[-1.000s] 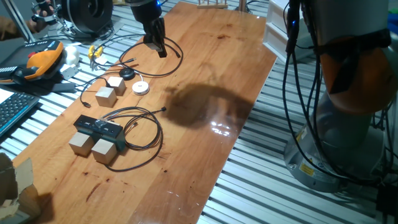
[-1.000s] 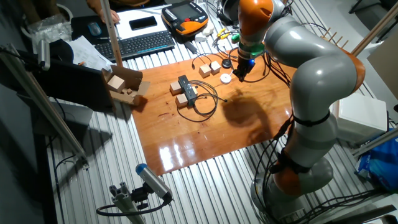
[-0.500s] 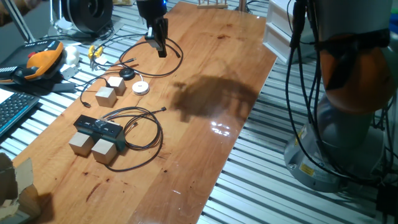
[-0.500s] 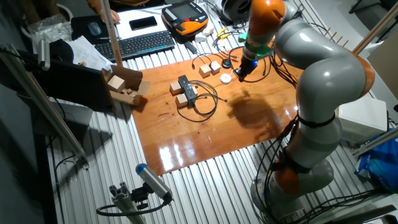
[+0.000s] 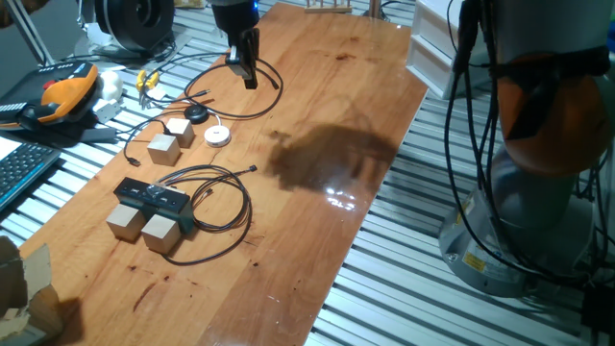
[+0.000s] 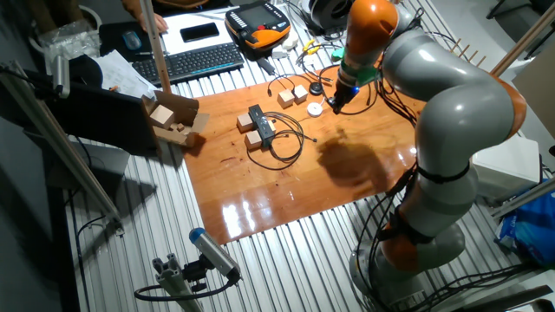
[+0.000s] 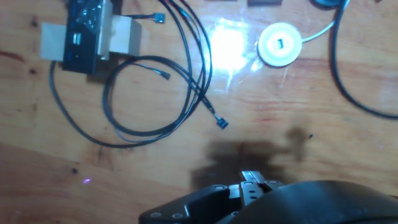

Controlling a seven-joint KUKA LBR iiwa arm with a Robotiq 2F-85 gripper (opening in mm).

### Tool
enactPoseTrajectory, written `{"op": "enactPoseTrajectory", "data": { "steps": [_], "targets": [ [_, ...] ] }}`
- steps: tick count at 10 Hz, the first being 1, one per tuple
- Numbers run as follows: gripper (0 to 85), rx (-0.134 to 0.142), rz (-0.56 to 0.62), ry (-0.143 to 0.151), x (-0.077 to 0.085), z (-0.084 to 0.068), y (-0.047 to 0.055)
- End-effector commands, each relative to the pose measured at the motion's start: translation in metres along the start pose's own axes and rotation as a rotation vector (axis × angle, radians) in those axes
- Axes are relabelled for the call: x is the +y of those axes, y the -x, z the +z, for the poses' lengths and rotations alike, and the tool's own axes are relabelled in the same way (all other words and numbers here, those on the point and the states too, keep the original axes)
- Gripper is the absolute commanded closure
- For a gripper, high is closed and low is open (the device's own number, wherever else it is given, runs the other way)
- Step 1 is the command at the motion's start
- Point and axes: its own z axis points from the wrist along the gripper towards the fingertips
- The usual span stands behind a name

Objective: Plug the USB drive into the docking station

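tabletop: big reddish wood slab, shiny, everything sits on it, and the tool hangs over its far part
arm: grey and orange, bends over the tabletop and carries the tool at its end
tool: pointing down above the wood, not touching it; fingers pressed in on a small piece, so it's pinching the USB drive as far as I can see
docking station: flat black bar, well apart from the tool, up in the top-left corner of the hand view, lying on the tabletop between pale cubes
cable: thin black loop running off the docking station, its loose end on the tool's side
wooden cubes: two touching the docking station, two more nearer the tool
white disc: round, flat on the wood, near the tool, between it and the docking station
black puck: small, on its own cable, just beside the white disc, near the tool
USB drive: tiny, only a silver tip shows in the hand view, poking out of the tool, off the tabletop
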Motion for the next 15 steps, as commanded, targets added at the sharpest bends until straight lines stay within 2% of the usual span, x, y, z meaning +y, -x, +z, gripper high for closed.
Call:
{"op": "enactPoseTrajectory", "data": {
  "steps": [1, 2, 3, 4, 5, 6, 7, 8, 9, 10, 11, 14, 15],
  "targets": [
    [85.0, -0.006, -0.01, 0.021, -0.001, 0.001, 0.0],
    [85.0, -0.026, -0.017, -0.031, -0.001, 0.001, 0.0],
    [85.0, -0.026, 0.016, -0.011, -0.001, 0.001, 0.0],
    [85.0, -0.016, 0.045, -0.032, -0.001, 0.001, 0.0],
    [85.0, -0.004, 0.072, -0.043, -0.001, 0.001, 0.0],
    [85.0, 0.012, 0.095, -0.046, 0.0, 0.001, 0.004],
    [85.0, 0.023, 0.102, -0.035, 0.004, 0.005, 0.035],
    [85.0, 0.044, 0.104, -0.031, 0.006, 0.014, 0.061],
    [85.0, 0.047, 0.102, -0.042, 0.007, 0.025, 0.082],
    [85.0, 0.047, 0.101, -0.044, 0.007, 0.035, 0.097],
    [85.0, 0.05, 0.096, -0.035, 0.005, 0.043, 0.105],
    [85.0, 0.076, 0.068, 0.013, 0.006, 0.045, 0.107],
    [85.0, 0.052, 0.107, -0.024, 0.006, 0.045, 0.107]
  ]
}}
